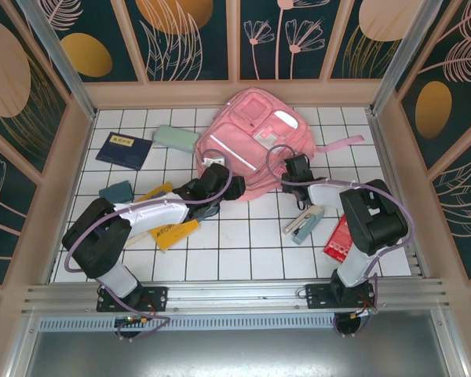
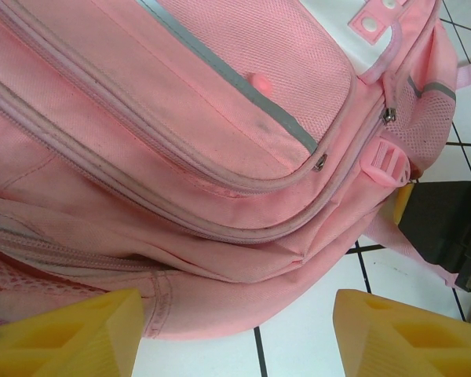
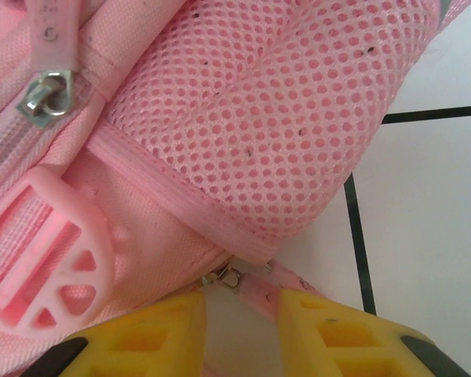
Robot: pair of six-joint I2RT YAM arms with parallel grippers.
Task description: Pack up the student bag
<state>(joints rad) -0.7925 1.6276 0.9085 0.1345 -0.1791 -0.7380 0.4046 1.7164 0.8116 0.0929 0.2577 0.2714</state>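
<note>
Student bag: the student bag [image 1: 255, 141] lies flat at 12 o'clock on the tiled table [image 1: 243, 255], its far edge near the back wall.
Bag edges: one pink strap [image 1: 345, 143] trails toward 3 o'clock; the near edge faces both arms.
Open room: bare tiles run from 5 to 7 o'clock between the arms; the wooden walls close in at 9, 12 and 3 o'clock.
Bag material: woven pink fabric, with curved zip seams and a pale reflective stripe [image 2: 235, 82] across the front pocket.
Bag details: the mesh side pocket [image 3: 282, 118] bulges, full of round holes; a round plastic buckle [image 3: 39, 251] sits beside it.
Right gripper: the right gripper [image 3: 239, 314], at the bag's 5 o'clock corner, has its yellow fingers [image 3: 337, 330] drawn close, with a gap between them near the zip pull [image 3: 235, 279].
Left gripper: the left gripper [image 2: 235, 322], at the bag's 7 o'clock edge, has its yellow fingers [image 2: 71, 334] spread wide, gripping nothing; bag fabric lies just beyond them.
Clutter left: a mint pencil case [image 1: 175, 137] at the bag's 9 o'clock, with a navy booklet [image 1: 124, 149] further out.
Clutter right: a red packet [image 1: 339, 238] at 4 o'clock.
</note>
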